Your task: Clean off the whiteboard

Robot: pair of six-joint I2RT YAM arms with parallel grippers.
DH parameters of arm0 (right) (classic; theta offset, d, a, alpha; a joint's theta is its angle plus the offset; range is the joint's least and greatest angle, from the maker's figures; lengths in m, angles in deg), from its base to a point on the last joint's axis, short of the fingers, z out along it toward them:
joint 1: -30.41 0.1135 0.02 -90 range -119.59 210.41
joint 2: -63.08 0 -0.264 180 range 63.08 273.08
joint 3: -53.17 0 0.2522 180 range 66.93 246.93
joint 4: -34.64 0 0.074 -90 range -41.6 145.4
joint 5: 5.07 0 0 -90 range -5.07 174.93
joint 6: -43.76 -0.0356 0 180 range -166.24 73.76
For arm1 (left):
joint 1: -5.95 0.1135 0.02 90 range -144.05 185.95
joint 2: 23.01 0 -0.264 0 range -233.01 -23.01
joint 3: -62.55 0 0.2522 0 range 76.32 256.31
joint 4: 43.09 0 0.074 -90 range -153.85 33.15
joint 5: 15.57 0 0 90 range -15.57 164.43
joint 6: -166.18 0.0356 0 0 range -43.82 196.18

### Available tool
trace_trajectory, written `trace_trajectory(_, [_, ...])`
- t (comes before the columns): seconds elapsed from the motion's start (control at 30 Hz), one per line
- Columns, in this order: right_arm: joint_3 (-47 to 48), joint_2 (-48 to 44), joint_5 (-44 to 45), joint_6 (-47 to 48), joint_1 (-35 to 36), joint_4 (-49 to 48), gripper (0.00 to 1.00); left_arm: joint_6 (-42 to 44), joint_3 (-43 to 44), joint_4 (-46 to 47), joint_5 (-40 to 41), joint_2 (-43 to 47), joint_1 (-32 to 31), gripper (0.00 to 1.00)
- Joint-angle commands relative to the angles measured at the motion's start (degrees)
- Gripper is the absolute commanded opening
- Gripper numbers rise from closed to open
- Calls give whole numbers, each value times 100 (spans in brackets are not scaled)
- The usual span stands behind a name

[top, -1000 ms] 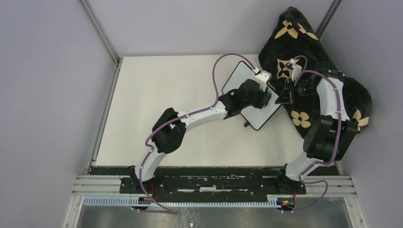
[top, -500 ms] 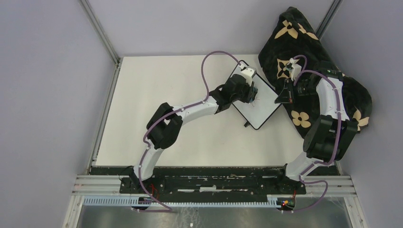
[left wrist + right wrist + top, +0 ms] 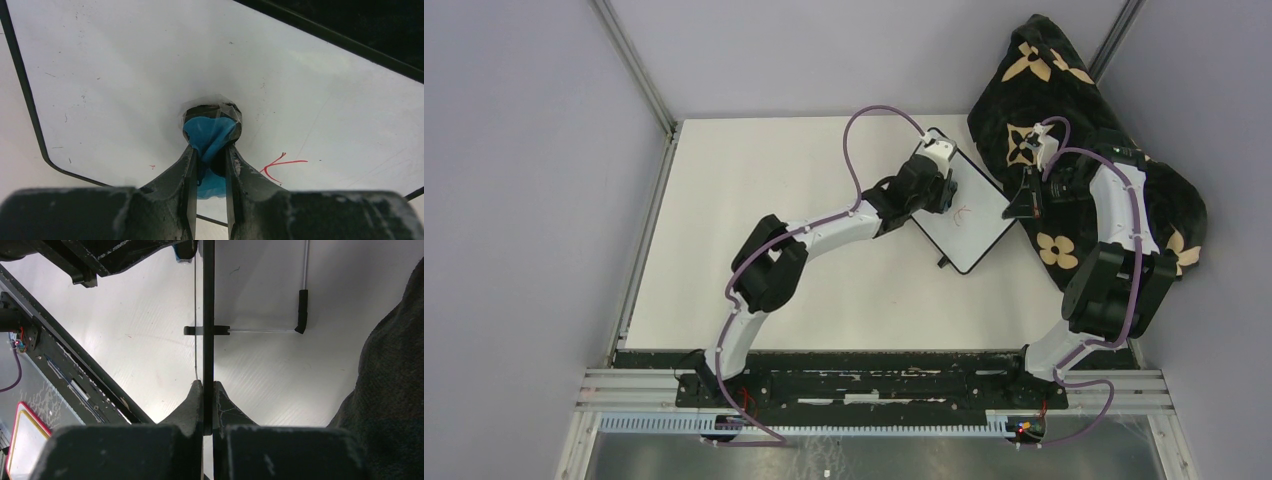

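The small white board with a thin black frame point(image 3: 972, 232) stands tilted on the white table point(image 3: 754, 200), just beside the black blanket with tan flowers point(image 3: 1064, 90). The right jaws are pinched tight on its blanket-side edge. The left jaws squeeze a soft blue wad point(image 3: 207, 134) and press it onto the board. A red scribble point(image 3: 280, 164) shows there.

You have nothing readable here. The red scribble point(image 3: 279, 165) on the whiteboard point(image 3: 125, 70), lower right of the left wrist view, forms no letters; the blanket point(image 3: 1004, 105) carries only tan flower shapes.
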Motion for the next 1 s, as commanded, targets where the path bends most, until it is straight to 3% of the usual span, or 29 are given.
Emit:
trace_trajectory(0.0, [152,-40,-239,279,75,326,0,83,-15,90,110,-28,-405,3])
trace_trajectory(0.43, [148,-58,-265,303,79,355,0,-94,117,221,-6,120,-992,3])
trace_trajectory(0.97, [173,-64,-268,298,75,364,1,-97,-348,591,43,486,-1046,3])
